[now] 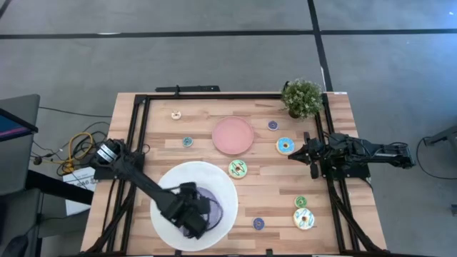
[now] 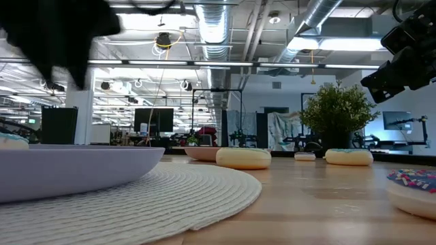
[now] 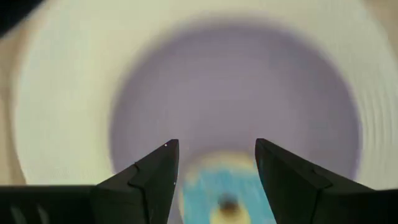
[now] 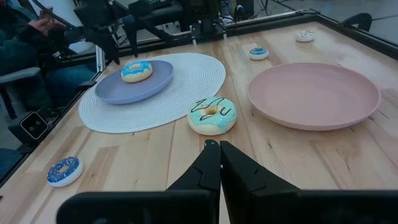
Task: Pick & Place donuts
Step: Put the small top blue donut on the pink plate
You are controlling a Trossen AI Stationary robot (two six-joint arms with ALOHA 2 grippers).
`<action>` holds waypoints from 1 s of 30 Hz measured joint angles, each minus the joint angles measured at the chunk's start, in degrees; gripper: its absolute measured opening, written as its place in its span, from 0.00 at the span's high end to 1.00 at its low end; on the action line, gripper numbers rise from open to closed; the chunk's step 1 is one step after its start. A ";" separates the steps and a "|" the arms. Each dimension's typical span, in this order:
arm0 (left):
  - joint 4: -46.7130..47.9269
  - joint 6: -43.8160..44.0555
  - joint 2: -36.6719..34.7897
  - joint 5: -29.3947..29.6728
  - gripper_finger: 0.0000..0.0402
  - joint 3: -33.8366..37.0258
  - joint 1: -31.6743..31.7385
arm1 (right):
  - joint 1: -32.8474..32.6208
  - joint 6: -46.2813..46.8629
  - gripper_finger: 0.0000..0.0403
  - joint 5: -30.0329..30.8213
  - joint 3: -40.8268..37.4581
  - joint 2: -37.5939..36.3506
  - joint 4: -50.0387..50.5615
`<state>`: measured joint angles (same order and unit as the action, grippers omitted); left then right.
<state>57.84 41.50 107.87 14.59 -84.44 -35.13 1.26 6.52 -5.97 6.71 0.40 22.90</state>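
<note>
My left gripper (image 3: 216, 143) is open and hovers over the lavender plate on the big white placemat (image 1: 171, 185). A blue-iced donut (image 3: 217, 194) lies flat on that plate (image 4: 136, 71), below and between the fingers, apart from them. In the high view my gripper (image 1: 193, 216) hides it. On the table lie the green donut (image 1: 238, 168), another blue donut (image 1: 285, 146), the white sprinkled donut (image 1: 304, 218) and several coin-sized ones. My right gripper (image 4: 214, 149) is shut and waits at the table's right edge (image 1: 312, 153).
The pink plate (image 1: 233, 135) sits mid-table, toward the far side. A potted plant (image 1: 302, 98) stands at the far right corner. A black frame (image 1: 214, 96) runs along the table's edges. A person sits beyond the table's left side (image 4: 31, 43).
</note>
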 joint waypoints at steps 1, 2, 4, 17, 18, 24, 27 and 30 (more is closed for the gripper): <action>-2.31 -2.21 0.00 1.46 0.49 0.00 1.09 | 0.02 -0.02 1.00 0.01 -0.01 -0.02 -0.02; -4.79 -4.34 0.00 2.74 0.49 0.00 2.16 | 0.00 -0.02 1.00 0.01 -0.01 0.00 0.00; -10.60 -8.67 0.00 3.87 0.49 0.00 4.48 | 0.01 -0.02 1.00 0.00 0.00 0.00 0.00; -28.31 -25.83 -0.04 1.45 0.71 0.97 15.03 | 0.01 -0.01 1.00 0.00 -0.01 -0.02 -0.01; -28.11 -25.84 -0.36 1.12 0.77 1.86 15.28 | 0.00 -0.01 1.00 0.01 -0.01 0.00 0.00; -29.19 -25.26 -7.02 4.12 0.97 11.81 17.14 | 0.01 0.00 1.00 0.00 -0.01 -0.01 -0.02; -32.60 -25.15 -14.04 5.69 0.99 19.66 18.56 | 0.00 0.00 1.00 0.00 -0.01 0.00 -0.01; -41.35 -28.08 -23.23 4.51 0.99 28.76 20.05 | 0.02 -0.02 1.00 0.01 -0.01 -0.02 -0.02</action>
<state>16.49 13.42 84.64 19.10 -55.68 -15.07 1.28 6.50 -5.96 6.70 0.38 22.88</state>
